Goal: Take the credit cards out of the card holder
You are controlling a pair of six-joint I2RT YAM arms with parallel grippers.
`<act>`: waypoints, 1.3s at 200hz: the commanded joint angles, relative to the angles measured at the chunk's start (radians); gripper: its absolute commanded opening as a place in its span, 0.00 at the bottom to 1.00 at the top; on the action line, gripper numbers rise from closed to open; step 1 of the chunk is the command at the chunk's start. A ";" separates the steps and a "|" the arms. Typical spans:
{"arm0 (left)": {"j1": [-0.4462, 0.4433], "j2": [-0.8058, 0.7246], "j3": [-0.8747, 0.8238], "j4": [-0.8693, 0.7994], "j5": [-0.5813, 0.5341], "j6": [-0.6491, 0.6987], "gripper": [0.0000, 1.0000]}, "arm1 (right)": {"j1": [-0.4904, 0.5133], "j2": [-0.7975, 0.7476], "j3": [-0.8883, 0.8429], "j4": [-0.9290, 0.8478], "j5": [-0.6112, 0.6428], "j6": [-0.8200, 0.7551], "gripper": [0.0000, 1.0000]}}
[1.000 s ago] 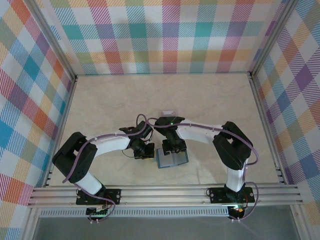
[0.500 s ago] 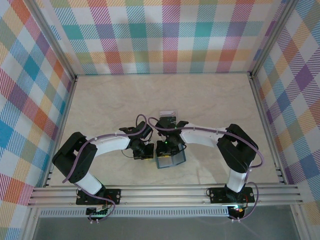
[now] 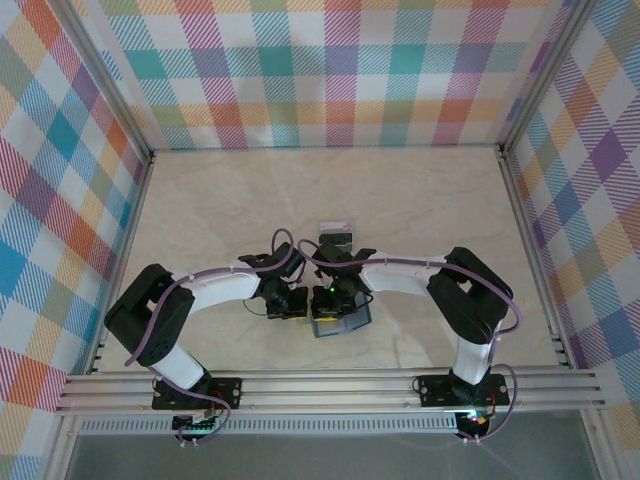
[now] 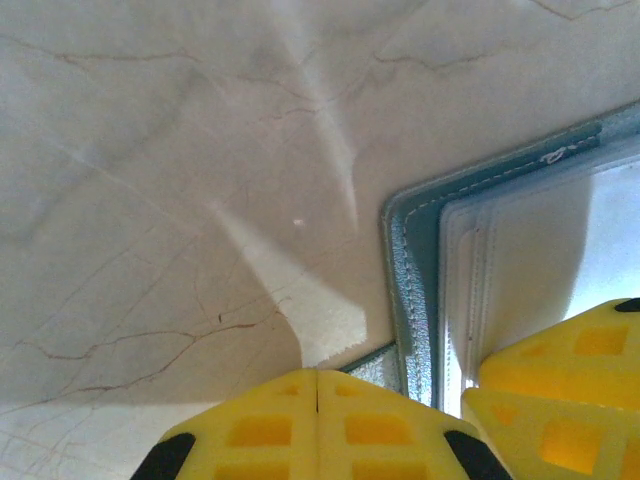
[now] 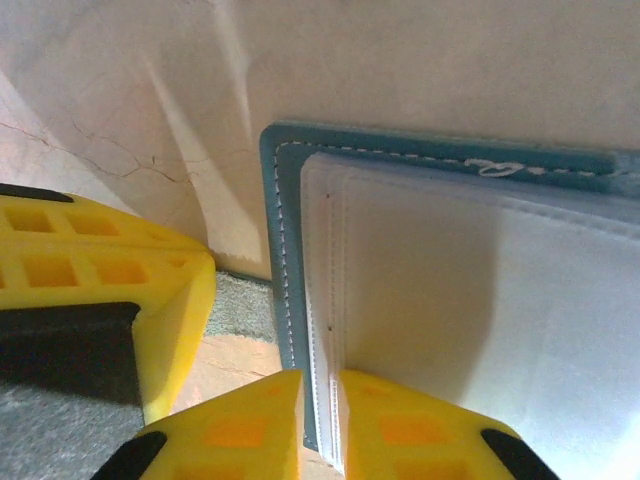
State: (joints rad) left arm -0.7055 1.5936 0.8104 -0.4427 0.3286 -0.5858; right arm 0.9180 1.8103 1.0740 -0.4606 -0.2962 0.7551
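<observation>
The teal card holder point(image 3: 347, 323) lies open on the table, its stitched teal border point(image 5: 275, 230) framing pale inner pockets point(image 5: 450, 300). My right gripper point(image 5: 320, 378) is part open at the left edge of an inner pocket, a thin pale layer between its yellow fingers. It sits just above the holder point(image 3: 335, 298). My left gripper point(image 4: 318, 375) is shut, its fingers touching, tips resting at the holder's textured side tab point(image 4: 378, 366), left of the holder point(image 3: 290, 303). The right gripper's fingers point(image 4: 560, 400) stand close beside it. The credit cards are hidden.
A mostly dark rectangle point(image 3: 335, 228) lies on the table just behind the two grippers. The beige marble table point(image 3: 430, 200) is walled in by plaid panels with metal rails along the edges. Both arms crowd together at the near middle.
My right gripper has shifted left and down onto the holder's left part and partly closed around a pocket edge; the holder looks narrower and darker. The left arm has stayed put.
</observation>
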 commanded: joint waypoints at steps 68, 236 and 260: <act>-0.006 -0.017 0.022 -0.043 -0.011 0.023 0.05 | -0.022 -0.028 -0.071 0.044 -0.012 0.011 0.36; -0.007 -0.004 0.027 -0.037 -0.002 0.021 0.05 | -0.021 -0.024 0.041 -0.297 0.297 -0.095 0.54; -0.006 -0.007 0.028 -0.039 -0.003 0.020 0.05 | -0.015 0.002 0.075 -0.363 0.354 -0.115 0.56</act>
State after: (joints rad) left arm -0.7055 1.5936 0.8162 -0.4488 0.3290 -0.5789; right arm 0.8940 1.7721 1.1118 -0.6682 -0.0635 0.6868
